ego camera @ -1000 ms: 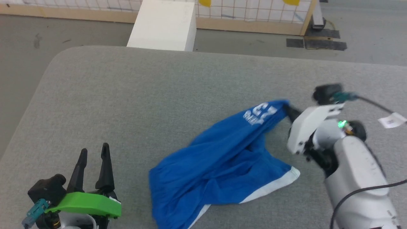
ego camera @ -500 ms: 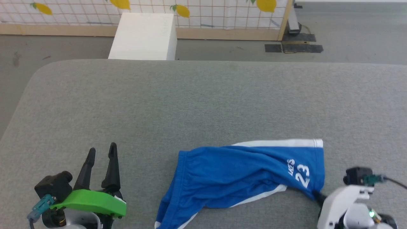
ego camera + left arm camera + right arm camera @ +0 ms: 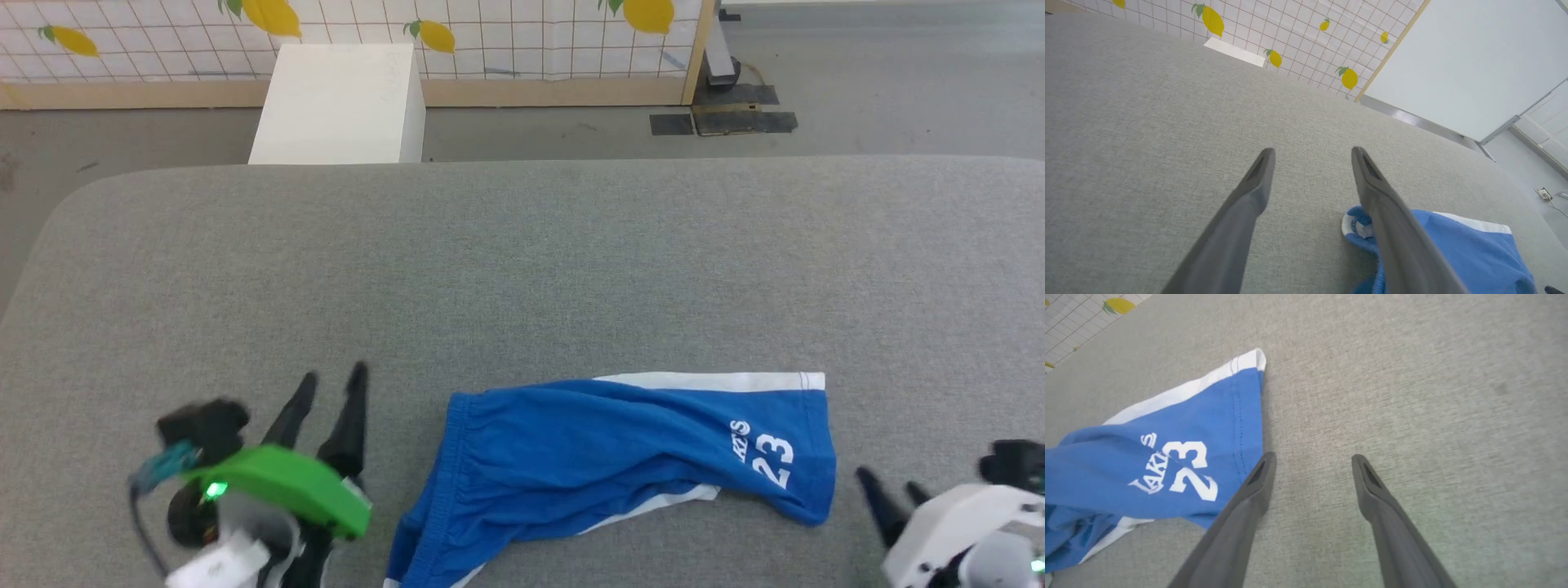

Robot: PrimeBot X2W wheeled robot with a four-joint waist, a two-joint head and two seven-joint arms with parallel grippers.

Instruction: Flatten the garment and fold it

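Note:
The garment (image 3: 620, 457) is a pair of royal-blue shorts with white trim and a white "23" print, lying crumpled across the near part of the grey table (image 3: 522, 269). Its printed leg hem (image 3: 1208, 428) lies just left of my right gripper (image 3: 1312, 459), which stands open and apart from the cloth. The right gripper (image 3: 890, 488) sits at the lower right of the head view. My left gripper (image 3: 331, 377) is open at the lower left, and the waistband end of the shorts (image 3: 1453, 245) lies beside its right finger.
A white box (image 3: 339, 102) stands on the floor beyond the table's far edge. Behind it runs a tiled wall with lemon prints (image 3: 457, 33) and a wooden frame post (image 3: 698, 49). Bare grey tabletop stretches across the far half.
My right gripper has opened and let go of the printed leg hem, then drawn back to the right. The left gripper has shifted right toward the waistband. The camera has also moved.

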